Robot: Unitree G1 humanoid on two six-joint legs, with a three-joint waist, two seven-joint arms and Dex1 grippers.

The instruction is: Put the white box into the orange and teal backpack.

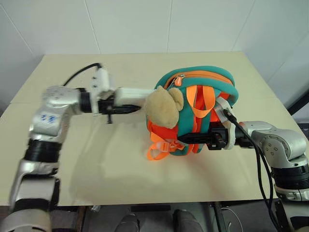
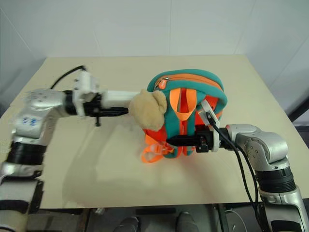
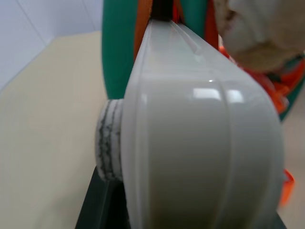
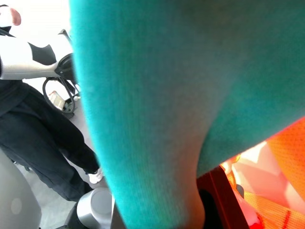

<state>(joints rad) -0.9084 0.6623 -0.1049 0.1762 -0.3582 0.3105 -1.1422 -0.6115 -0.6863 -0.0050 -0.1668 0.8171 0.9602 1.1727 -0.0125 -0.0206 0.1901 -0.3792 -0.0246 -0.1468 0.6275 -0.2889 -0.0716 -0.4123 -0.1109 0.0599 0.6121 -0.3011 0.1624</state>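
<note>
White walls stand behind a pale tan surface (image 1: 120, 183). One orange and teal backpack (image 1: 203, 92) stands up on the surface, with one tan plush toy (image 1: 163, 107) hanging on its side. One white box (image 1: 130, 95) is held off the surface in the left hand (image 1: 118, 107), which is clenched around one end. The far end of the box points at the backpack and sits just behind the plush toy, in the bag's opening. The right hand (image 1: 186, 138) is clenched on the backpack's straps and keeps the bag up. I think the box is now being slid into the bag. Next, the box has to slide further in and be let go
</note>
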